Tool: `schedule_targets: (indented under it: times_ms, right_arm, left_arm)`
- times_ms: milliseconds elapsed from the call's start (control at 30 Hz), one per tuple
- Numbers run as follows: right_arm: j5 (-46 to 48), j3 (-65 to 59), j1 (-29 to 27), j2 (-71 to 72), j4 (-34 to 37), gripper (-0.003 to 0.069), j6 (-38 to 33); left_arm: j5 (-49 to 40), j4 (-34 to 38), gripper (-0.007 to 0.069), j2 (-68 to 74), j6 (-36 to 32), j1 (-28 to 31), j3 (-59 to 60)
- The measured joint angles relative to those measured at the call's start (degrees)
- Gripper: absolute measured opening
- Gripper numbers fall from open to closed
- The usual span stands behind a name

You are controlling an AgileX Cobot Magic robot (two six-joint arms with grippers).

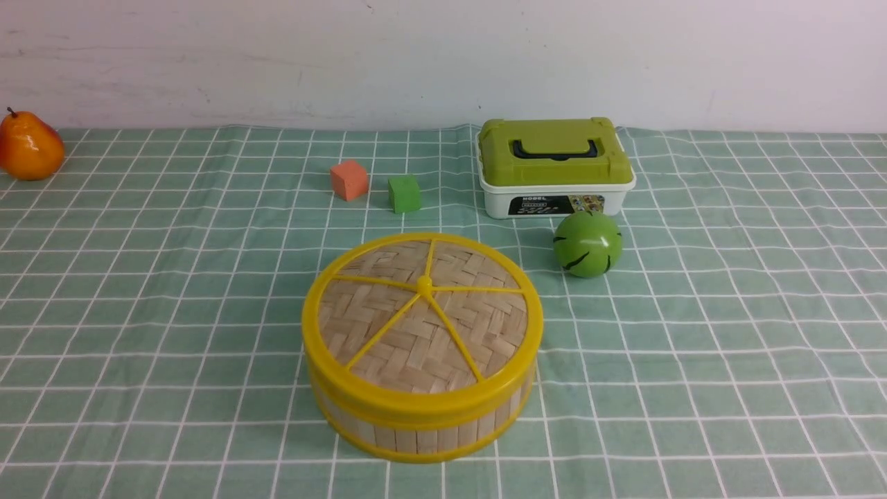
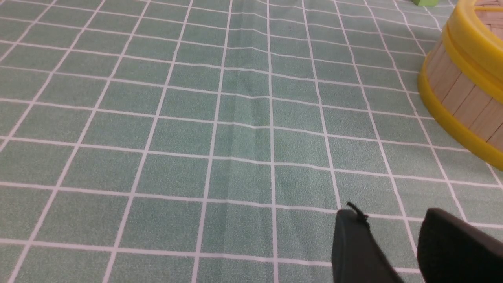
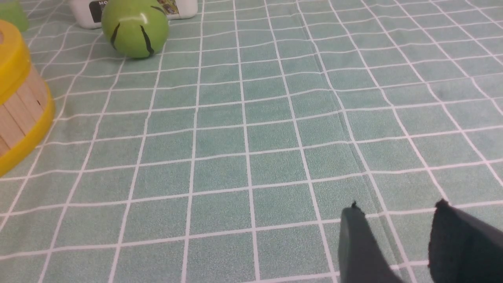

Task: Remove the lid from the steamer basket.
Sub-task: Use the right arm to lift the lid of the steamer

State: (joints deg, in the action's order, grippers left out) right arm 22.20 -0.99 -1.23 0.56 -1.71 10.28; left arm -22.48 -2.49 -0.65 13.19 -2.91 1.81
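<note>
The steamer basket (image 1: pixel 423 426) stands in the middle of the checked cloth, with pale wooden slats and yellow rings. The lid (image 1: pixel 423 322) of tan woven bamboo with a yellow rim and thin yellow spokes rests on top of it. Neither arm shows in the front view. In the left wrist view my left gripper (image 2: pixel 393 216) hangs open over bare cloth, with the steamer basket (image 2: pixel 463 90) off to one side. In the right wrist view my right gripper (image 3: pixel 397 208) is open over bare cloth too, well apart from the steamer basket (image 3: pixel 19 106). Nothing lies between either pair of fingers.
A white box with a green lid (image 1: pixel 554 166) stands behind the basket to the right. A green ball (image 1: pixel 587 244) lies in front of it. An orange cube (image 1: pixel 348 179) and a green cube (image 1: pixel 404 193) sit behind the basket. An orange pear (image 1: pixel 29 145) is at the far left.
</note>
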Motion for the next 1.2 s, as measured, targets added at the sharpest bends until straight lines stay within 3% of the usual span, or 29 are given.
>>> schedule_targets:
  times_ms: [1100, 1200]
  right_arm:
    - [0.0, 0.0, 0.0, 0.0, -1.1, 0.0239, 0.0]
    - [-0.1, 0.0, 0.0, 0.0, 1.7, 0.0239, 0.8]
  left_arm:
    - [0.0, 0.0, 0.0239, 0.0, 0.0, 0.0, 0.0]
    - [0.0, 0.0, 0.0239, 0.0, 0.0, 0.0, 0.0]
